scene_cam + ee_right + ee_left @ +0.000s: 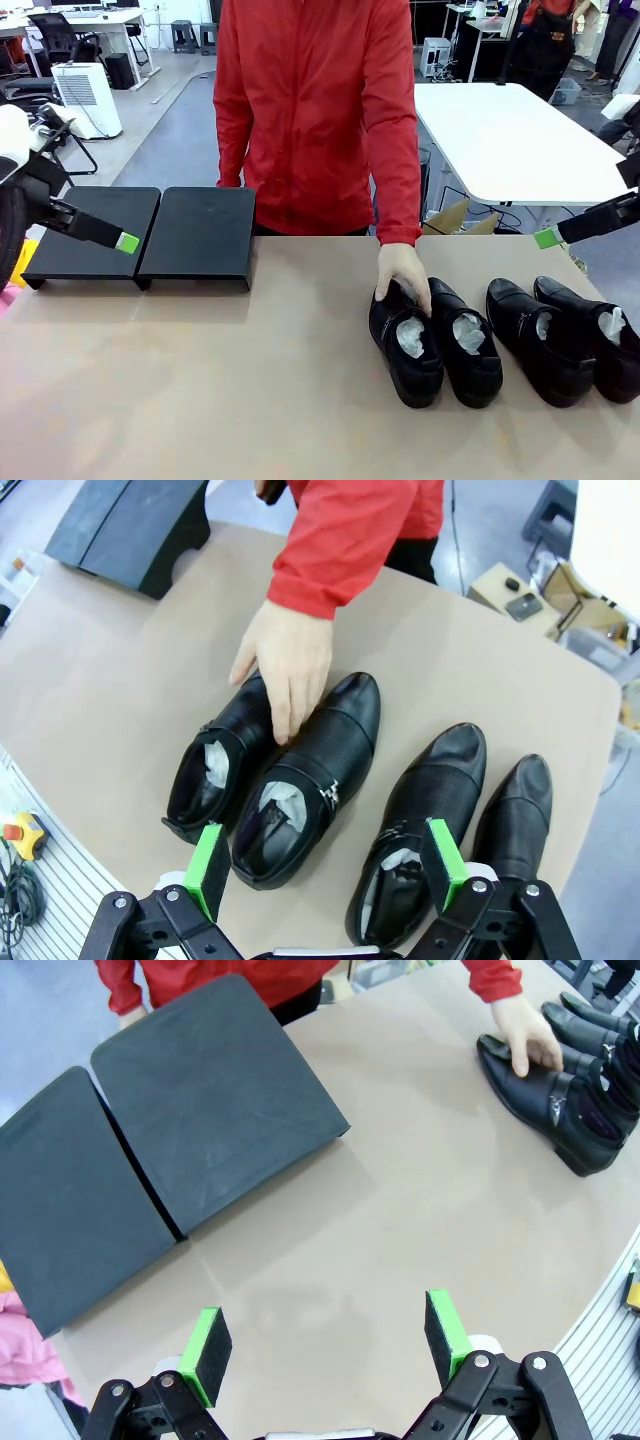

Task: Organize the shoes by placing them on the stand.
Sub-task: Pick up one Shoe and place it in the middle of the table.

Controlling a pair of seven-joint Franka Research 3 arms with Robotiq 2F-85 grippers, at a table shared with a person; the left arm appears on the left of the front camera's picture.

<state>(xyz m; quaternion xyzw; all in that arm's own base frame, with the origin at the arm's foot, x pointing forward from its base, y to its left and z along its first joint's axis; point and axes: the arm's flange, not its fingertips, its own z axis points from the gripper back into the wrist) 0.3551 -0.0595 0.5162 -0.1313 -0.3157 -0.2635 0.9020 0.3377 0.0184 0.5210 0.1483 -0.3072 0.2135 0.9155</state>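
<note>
while the four glossy black dress shoes (pixel 465 345) stand side by side on the right part of the tan surface (pixel 200 400), toes toward the far side, the stand (pixel 200 235) sits well apart at the far left, its two matte black panels bearing no shoe yet. the person's hand (pixel 405 275) rests on the toe end of the leftmost shoe.

the robot's left hand (pixel 330 1345) hovers released, jaws wide, near the stand's front edge. the robot's right hand (pixel 325 865) hangs released above the heel ends of the shoes, grasping nothing.

the polished leather looks slick, so a pinch on the curved toe would likely slip. each shoe probably weighs little, with a stiff sole and heel and a softer upper. the firm heel collar or the sides at mid-foot seem the best places to take hold.

each shoe holds crumpled white paper (pixel 285 805) in its opening, which may crowd a finger slid inside.
</note>
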